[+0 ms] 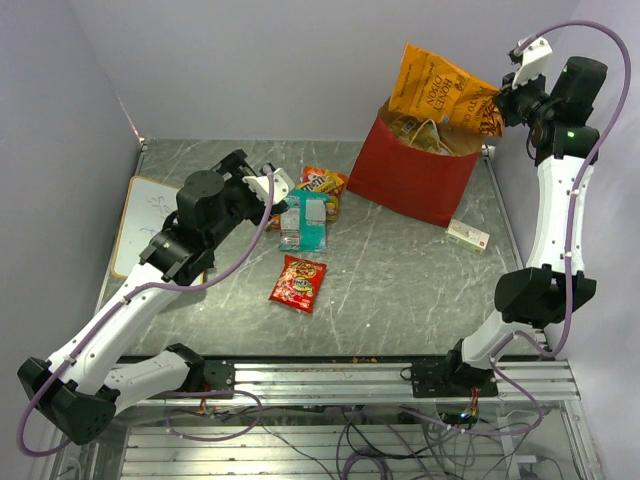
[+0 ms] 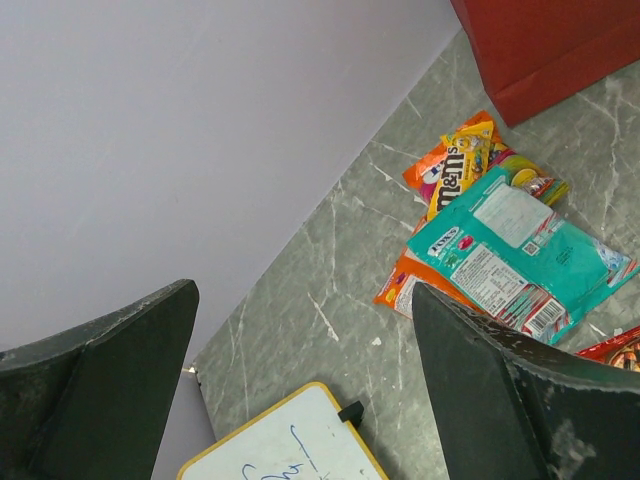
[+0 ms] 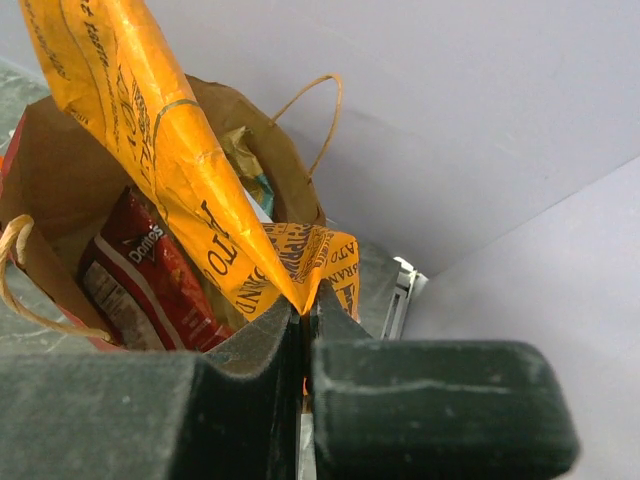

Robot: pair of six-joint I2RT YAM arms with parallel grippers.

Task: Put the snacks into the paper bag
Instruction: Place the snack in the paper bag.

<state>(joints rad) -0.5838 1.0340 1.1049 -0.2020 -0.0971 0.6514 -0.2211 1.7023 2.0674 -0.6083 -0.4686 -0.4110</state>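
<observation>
Your right gripper [image 3: 303, 320] pinches the large orange chip bag [image 1: 435, 95] over the red paper bag [image 1: 400, 185]; your left gripper [image 2: 305, 300] is spread, and small candy packets [image 1: 299, 283] lie unpacked.

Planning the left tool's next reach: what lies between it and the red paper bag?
The teal plastic pack and crinkly orange and yellow candy packets lie between the open left tool and the red paper bag, seen in the left wrist view.

"HONEY DIJON" stands in dark letters on the orange chip bag [image 1: 440, 95] pinched in the right tool [image 3: 303, 318]. Just below and left of that tool, the red snack bag [image 3: 140, 275] reads "Doritos" in white. Ahead of the left tool [image 2: 303, 290], a yellow candy pack [image 2: 462, 170] reads "m&m's". The print on the teal pack [image 2: 520, 250] is too small to read.
</observation>
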